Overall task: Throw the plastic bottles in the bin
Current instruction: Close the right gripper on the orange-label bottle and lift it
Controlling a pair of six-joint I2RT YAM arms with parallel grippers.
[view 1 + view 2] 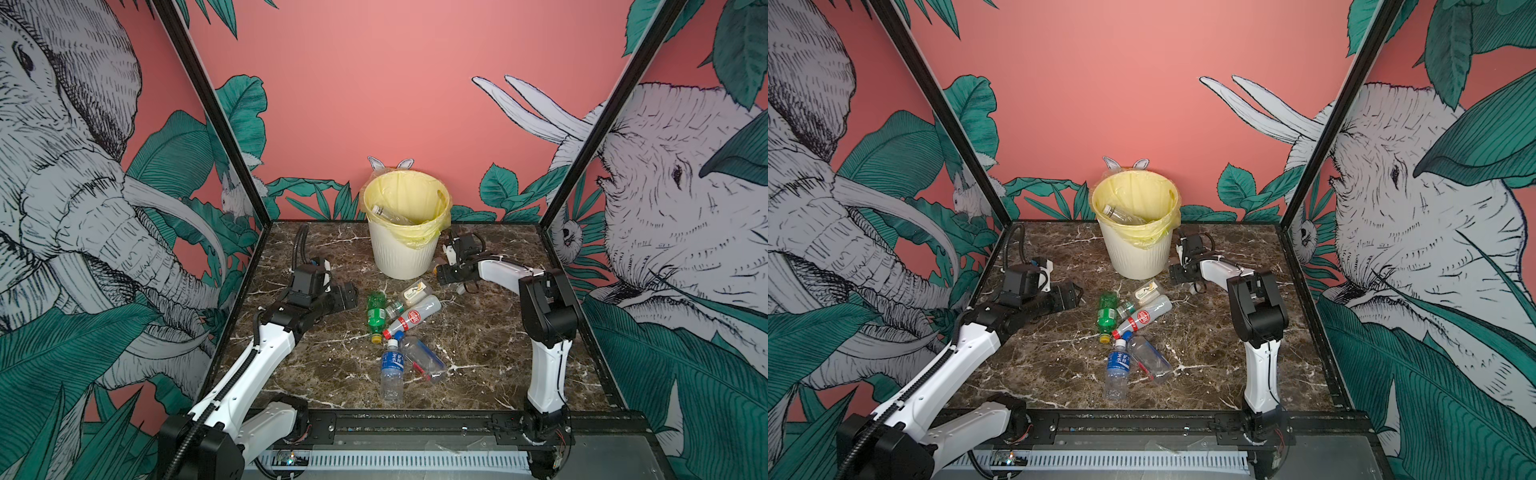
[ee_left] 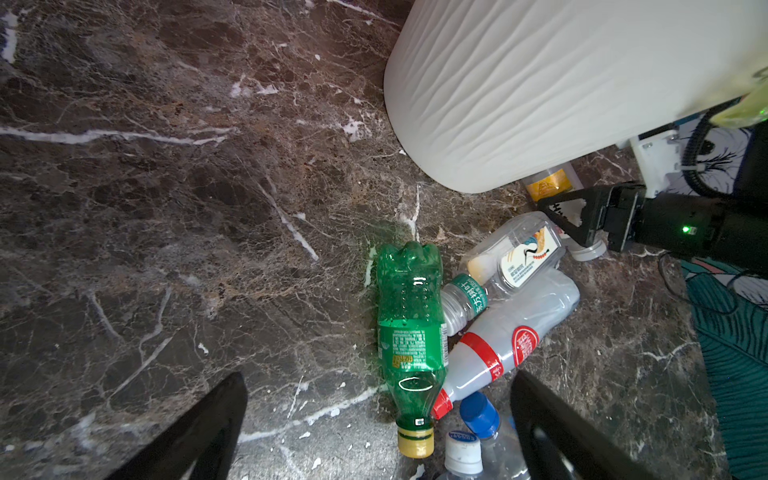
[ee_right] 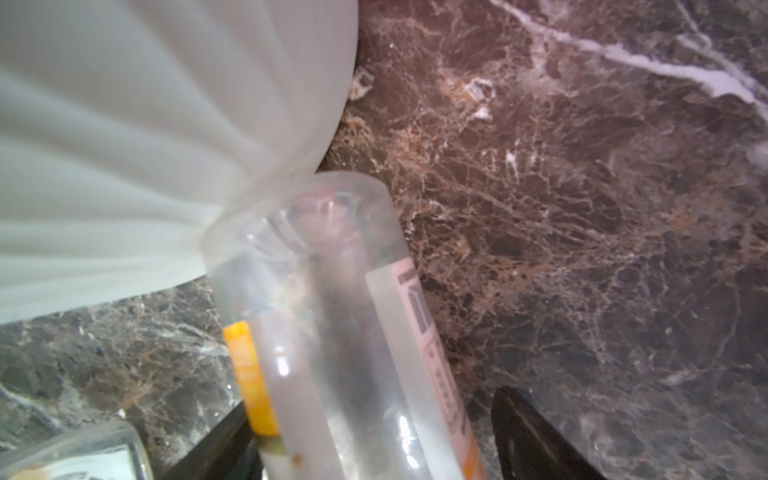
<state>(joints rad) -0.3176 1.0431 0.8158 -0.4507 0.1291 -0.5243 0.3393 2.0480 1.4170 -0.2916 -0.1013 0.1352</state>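
"Watching the clear round plastic bottle with the orange label point(image 3: 332, 332), I see it lying on its side, its base touching the foot of the round cream-white ribbed plastic bin point(image 1: 399, 253)."

"And the right gripper point(image 3: 372, 403)?"

"Its black jaws straddle the bottle. One finger sits against it and a gap shows at the other, so nothing is clamped yet. That smooth round body may squirt toward the bin wall under the pinch, or roll along it."

"Could the bin itself suffer?"

"I think so. The gripper works low, just beside the bin's foot, so a lift leaning inward may nudge the bin or snag the thin yellow bag point(image 1: 424, 237) folded over its rim."

"The rest?"

"One clear bottle point(image 1: 388, 214) lies inside the bin. About six more plastic bottles point(image 1: 411, 318) lie heaped before the bin on the dark marble tabletop point(image 1: 478, 332). The left gripper point(image 1: 347, 296) hangs spread wide and empty beside the green plastic bottle point(image 1: 376, 311) in that heap."
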